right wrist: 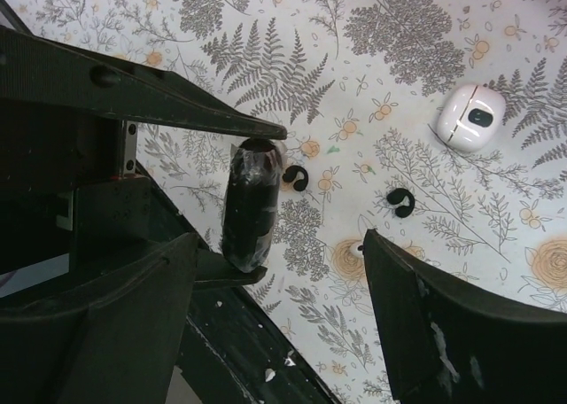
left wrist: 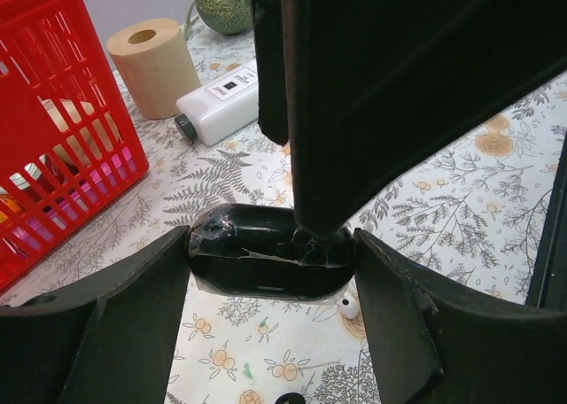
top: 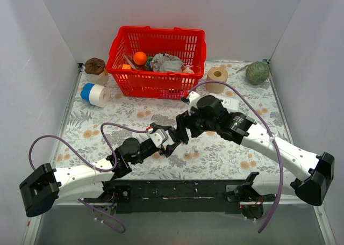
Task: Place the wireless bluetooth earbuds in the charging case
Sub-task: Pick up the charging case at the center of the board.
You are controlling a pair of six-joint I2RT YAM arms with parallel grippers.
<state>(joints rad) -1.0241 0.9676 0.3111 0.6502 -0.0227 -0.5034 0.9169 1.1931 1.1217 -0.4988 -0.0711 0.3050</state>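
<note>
My left gripper [left wrist: 270, 244] is shut on a glossy black charging case [left wrist: 261, 255], wrapped in clear film and held well above the table. The case also shows in the right wrist view [right wrist: 251, 205], gripped end to end. My right gripper [right wrist: 279, 240] is open; one of its fingers [left wrist: 372, 94] comes down onto the case's right end. Both grippers meet at mid-table [top: 176, 136]. Two black earbuds [right wrist: 295, 177] [right wrist: 400, 201] and two white earbuds [right wrist: 356, 247] lie on the floral cloth under the right gripper. One white earbud also shows in the left wrist view [left wrist: 348, 308].
A white oval case [right wrist: 469, 118] lies on the cloth to the right. A red basket [top: 156, 62] of odds stands at the back, with a paper roll [top: 217, 78], a white bottle [left wrist: 221, 103], a green melon [top: 257, 72] and a blue-and-white roll [top: 95, 94] around it.
</note>
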